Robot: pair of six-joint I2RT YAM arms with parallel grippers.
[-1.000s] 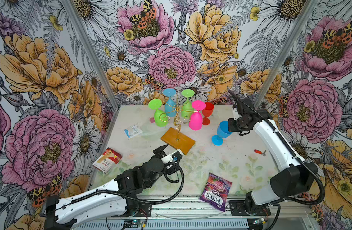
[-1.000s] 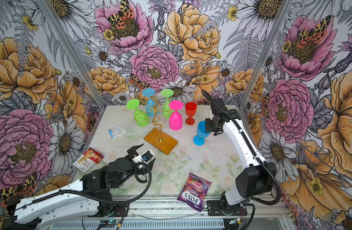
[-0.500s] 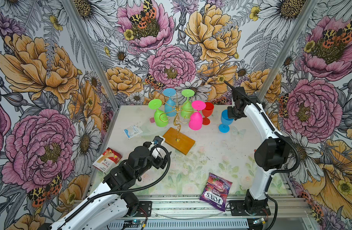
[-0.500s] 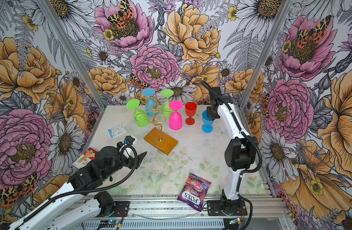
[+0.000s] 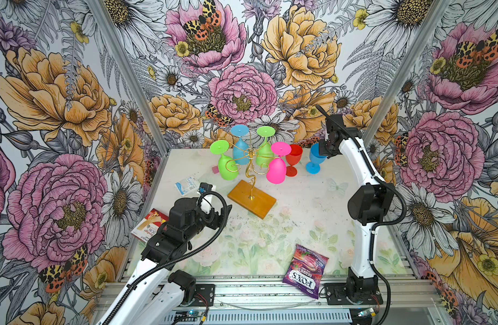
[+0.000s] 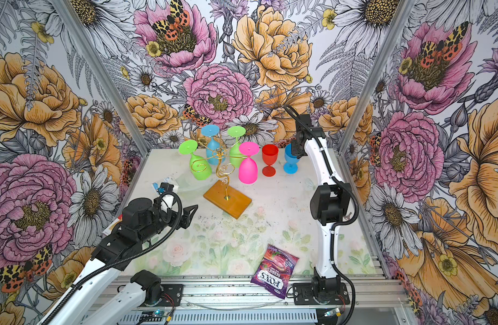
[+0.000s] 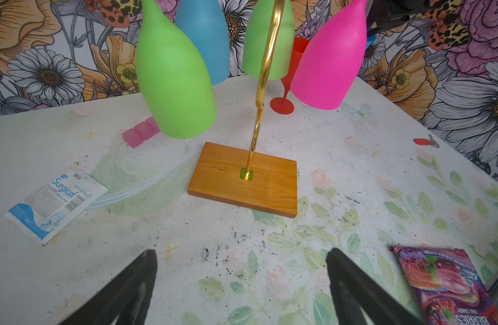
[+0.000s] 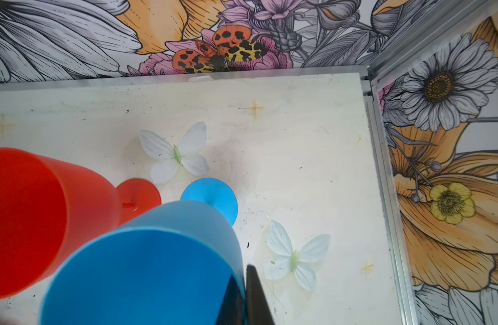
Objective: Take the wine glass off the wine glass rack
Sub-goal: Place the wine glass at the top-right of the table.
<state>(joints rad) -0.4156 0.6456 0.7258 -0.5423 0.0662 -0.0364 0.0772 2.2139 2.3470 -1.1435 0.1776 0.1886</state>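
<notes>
My wide-open, empty left end effector faces the wine glass rack — its wine glasses hang bowl-down up ahead — while my right end effector pinches the standing blue wine glass.

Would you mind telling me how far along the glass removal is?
Done: the red glass stands off the wine glass rack. In hand: the right gripper pinches the rim of an upright blue glass beside it. Remaining: four glasses hang on the rack; the open left gripper faces them.

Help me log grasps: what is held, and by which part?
The right gripper pinches the standing blue glass by its rim; the left gripper holds nothing.
</notes>
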